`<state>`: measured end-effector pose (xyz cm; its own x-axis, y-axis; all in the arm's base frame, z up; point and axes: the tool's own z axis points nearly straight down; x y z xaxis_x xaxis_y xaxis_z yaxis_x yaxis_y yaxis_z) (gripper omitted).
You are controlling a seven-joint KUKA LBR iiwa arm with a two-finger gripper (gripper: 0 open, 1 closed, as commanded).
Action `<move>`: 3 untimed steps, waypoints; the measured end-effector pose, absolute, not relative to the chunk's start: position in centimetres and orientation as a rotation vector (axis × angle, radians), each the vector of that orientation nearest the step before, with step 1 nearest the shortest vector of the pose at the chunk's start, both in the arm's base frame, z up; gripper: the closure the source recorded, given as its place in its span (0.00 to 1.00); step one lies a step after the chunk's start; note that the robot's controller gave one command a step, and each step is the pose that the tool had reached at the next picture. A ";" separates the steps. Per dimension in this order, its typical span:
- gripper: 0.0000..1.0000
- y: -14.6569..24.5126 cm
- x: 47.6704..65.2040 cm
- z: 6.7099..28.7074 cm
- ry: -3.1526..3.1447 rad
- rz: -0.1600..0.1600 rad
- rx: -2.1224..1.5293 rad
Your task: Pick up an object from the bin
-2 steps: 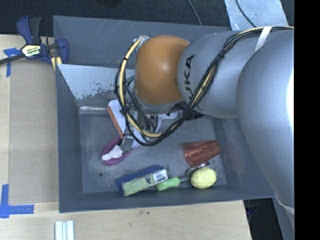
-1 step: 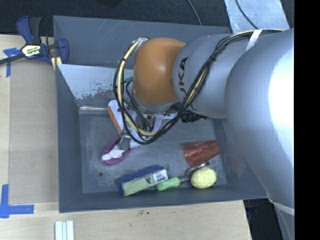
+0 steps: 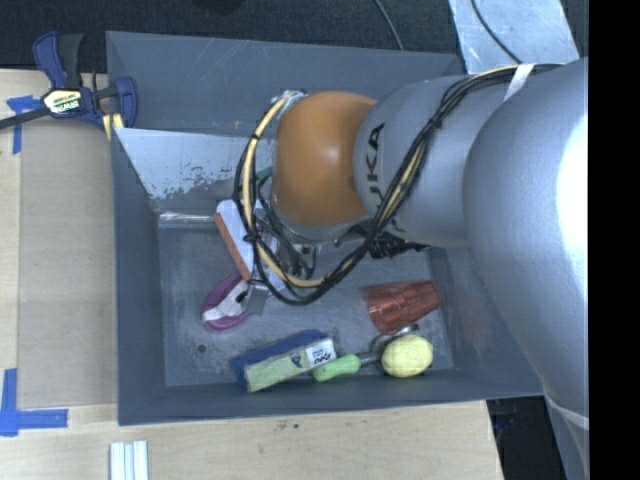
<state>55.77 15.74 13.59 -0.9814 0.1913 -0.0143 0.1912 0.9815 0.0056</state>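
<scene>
A: Where's the gripper [image 3: 288, 260]?
B: Low in the middle of the bin [image 3: 140, 298], just right of an orange stick [image 3: 234, 244]. The stick's long axis runs upper-left to lower-right, with its lower end pointing at a purple curved piece [image 3: 226, 308].
A: Open or closed?
B: Can't tell — it's hidden.

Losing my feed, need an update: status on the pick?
Gripper low, left-centre of bin. Purple-and-white curved piece just beside it, grasp unconfirmed. Orange stick close alongside.
</scene>
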 end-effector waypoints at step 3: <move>0.00 16.2 59.6 9.5 3.098 0.009 0.393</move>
